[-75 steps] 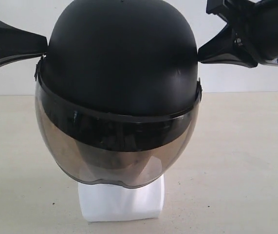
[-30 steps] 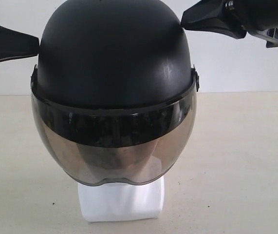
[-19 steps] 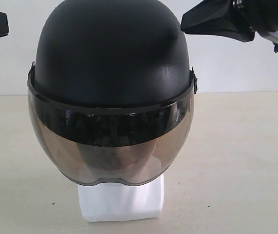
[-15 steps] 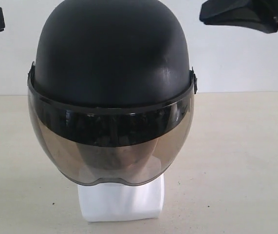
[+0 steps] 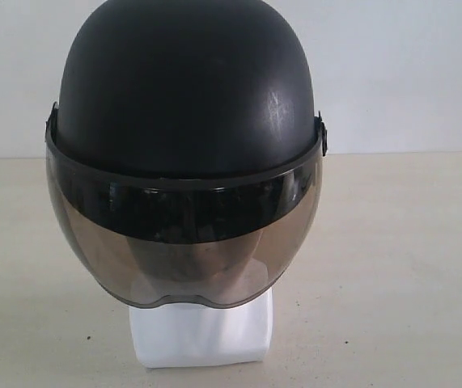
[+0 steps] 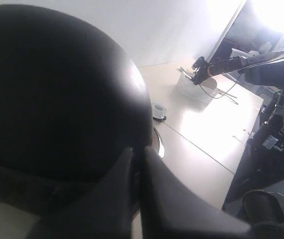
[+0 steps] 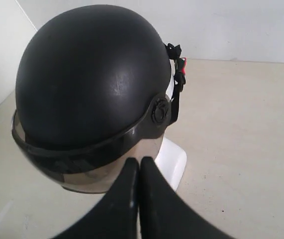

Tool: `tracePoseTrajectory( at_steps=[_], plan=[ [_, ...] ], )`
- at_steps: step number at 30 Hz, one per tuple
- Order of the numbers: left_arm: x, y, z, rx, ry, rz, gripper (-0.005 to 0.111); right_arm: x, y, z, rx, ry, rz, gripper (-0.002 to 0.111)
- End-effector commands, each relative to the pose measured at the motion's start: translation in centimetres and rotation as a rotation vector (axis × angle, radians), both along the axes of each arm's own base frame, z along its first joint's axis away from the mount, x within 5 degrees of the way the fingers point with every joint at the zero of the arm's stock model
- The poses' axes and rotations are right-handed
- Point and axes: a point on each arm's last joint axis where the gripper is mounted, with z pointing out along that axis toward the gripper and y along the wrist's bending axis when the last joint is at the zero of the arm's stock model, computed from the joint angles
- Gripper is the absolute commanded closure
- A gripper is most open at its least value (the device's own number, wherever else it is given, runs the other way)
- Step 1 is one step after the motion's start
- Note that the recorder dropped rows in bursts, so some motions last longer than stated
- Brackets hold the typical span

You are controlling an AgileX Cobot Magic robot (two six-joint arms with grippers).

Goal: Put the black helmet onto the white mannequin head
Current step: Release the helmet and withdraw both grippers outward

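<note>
A: Helmet position, outside camera?
B: The black helmet point(image 5: 186, 97) sits level over the white mannequin head point(image 5: 202, 335), neck base showing at six o'clock below the visor point(image 5: 186, 242), on the bench point(image 5: 392, 267).
A: Left wrist?
B: The left hand point(image 6: 136, 159), fingers together on nothing, near the shell.
A: Right wrist?
B: The right hand point(image 7: 139, 167), closed and empty too, clear of the helmet; the head alone carries it, so the task looks done.

The black helmet point(image 5: 184, 89) was matte black with faint pale scuffs, its visor point(image 5: 186, 242) a smoky brown tint. Low in the frame, the white mannequin head point(image 5: 202, 333) gleamed plain white. The chin strap point(image 7: 175, 99) was black with some red, and the table point(image 5: 400, 267) was beige.
</note>
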Motion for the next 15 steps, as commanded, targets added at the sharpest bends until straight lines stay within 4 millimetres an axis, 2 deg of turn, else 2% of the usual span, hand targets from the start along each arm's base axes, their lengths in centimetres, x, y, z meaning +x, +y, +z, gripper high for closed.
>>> tracePoseTrajectory(
  at_steps=[1,8,15],
  plan=[
    [-0.7,-0.1,-0.9,-0.016,0.021,0.000,0.102,-2.1,-0.9,0.1,-0.009,-0.038,0.008,0.108],
    [-0.7,-0.1,-1.1,-0.016,0.026,0.000,0.102,-3.6,-1.4,0.4,0.019,-0.079,0.015,0.108],
    [-0.7,-0.1,-1.1,-0.016,0.027,-0.003,0.102,-3.6,-1.4,0.4,0.019,-0.079,0.015,0.108]
  ],
)
